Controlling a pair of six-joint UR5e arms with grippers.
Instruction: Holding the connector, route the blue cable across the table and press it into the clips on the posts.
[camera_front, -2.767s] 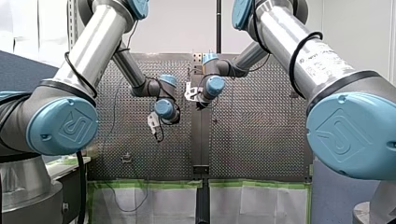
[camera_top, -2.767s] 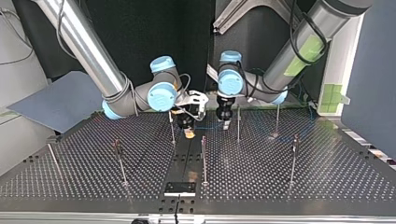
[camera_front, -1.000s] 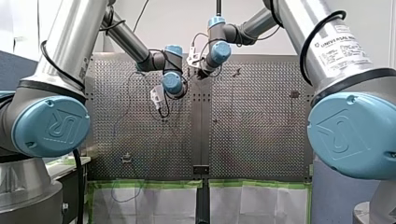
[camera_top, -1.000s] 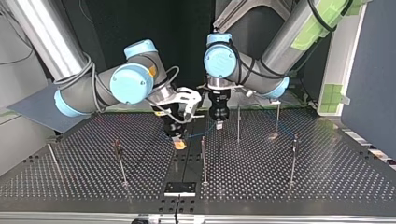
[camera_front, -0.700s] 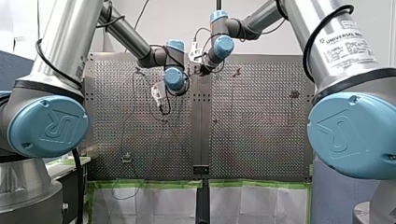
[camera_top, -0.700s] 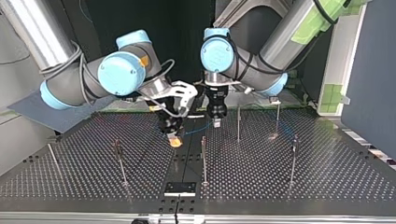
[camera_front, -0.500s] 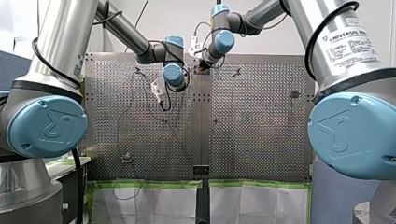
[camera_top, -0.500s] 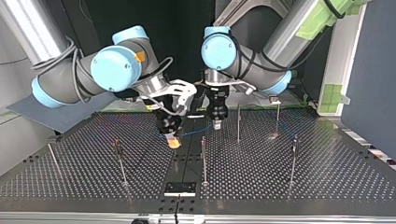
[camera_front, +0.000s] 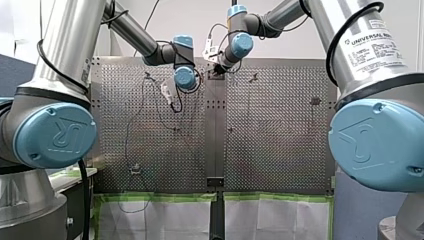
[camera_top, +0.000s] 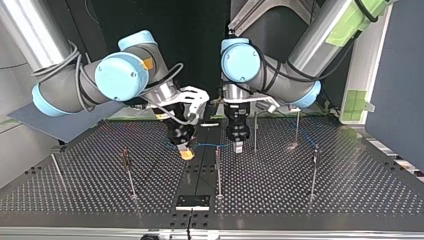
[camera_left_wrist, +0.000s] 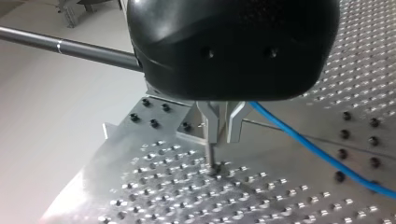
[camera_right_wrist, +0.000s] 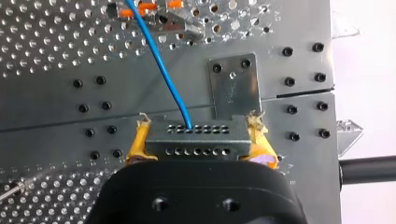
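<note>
Your right gripper (camera_right_wrist: 198, 136) clamps the grey perforated connector (camera_right_wrist: 205, 142) between yellow pads (camera_right_wrist: 137, 143). Your left gripper (camera_left_wrist: 220, 133) pinches the thin blue cable (camera_right_wrist: 161, 70).

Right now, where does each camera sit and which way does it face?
Front view: behind, above the arms, over the table; my left arm left, my right arm right.
Top view: across the table, facing both arms; sides crossed.
Left wrist view: on that wrist, past the left gripper, onto the table.
Right wrist view: on that wrist, past the right gripper shut on the connector.
Shared: top and wrist views show the blue cable.
</note>
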